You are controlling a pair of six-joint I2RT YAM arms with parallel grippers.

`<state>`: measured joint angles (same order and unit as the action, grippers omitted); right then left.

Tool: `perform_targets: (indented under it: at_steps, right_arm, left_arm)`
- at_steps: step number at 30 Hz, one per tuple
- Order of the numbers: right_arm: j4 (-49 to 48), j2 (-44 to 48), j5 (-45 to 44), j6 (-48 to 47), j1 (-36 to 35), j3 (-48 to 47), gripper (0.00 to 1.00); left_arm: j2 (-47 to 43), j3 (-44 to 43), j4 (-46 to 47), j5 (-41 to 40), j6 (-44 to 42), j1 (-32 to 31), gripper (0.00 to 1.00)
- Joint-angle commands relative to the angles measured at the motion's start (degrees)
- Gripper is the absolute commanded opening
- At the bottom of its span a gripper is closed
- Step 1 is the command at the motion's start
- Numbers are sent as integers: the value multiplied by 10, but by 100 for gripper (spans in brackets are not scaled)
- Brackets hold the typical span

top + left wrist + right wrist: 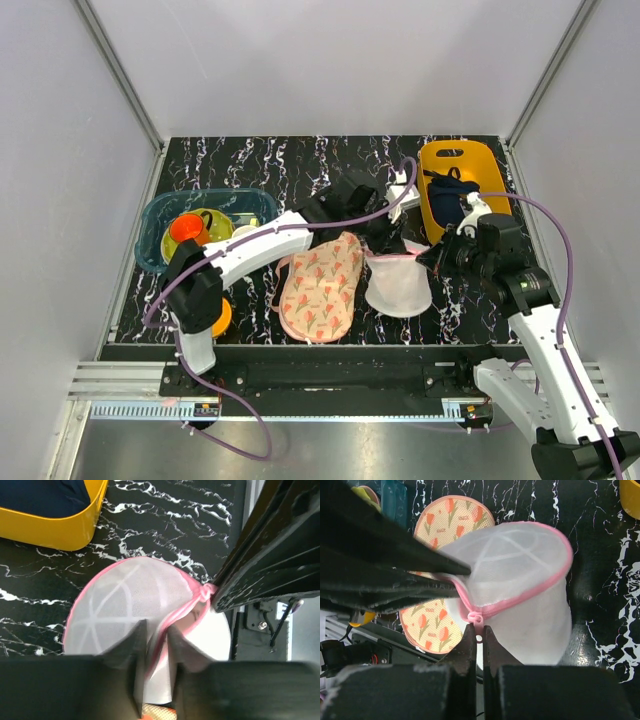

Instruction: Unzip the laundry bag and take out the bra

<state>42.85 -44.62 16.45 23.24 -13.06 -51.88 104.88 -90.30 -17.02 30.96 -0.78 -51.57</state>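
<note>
Black, white-veined table (250, 160), enclosed by white walls (330, 60). The laundry bag (398, 287) lies centre-right of the top view. Left gripper (155, 642) clamps its pink rim; right gripper (476, 632) pinches the knotted end of its trim.

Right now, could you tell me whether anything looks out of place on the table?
Nothing looks spilled or damaged. The left gripper pinches the pink rim of the bag and the right gripper its zipper end, where the trim bunches into a knot.
</note>
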Motion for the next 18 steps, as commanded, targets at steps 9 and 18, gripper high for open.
perform_targets:
  at_steps: [9, 18]
  right_arm:
    - [-12, -15, -76, 7, 13, 4, 0]
    - [-22, -24, -74, 18, 37, 20, 0]
  left_arm:
    - [-92, 69, -13, -41, -85, 7, 0]
    - [-194, 165, -10, -6, -96, 72, 0]
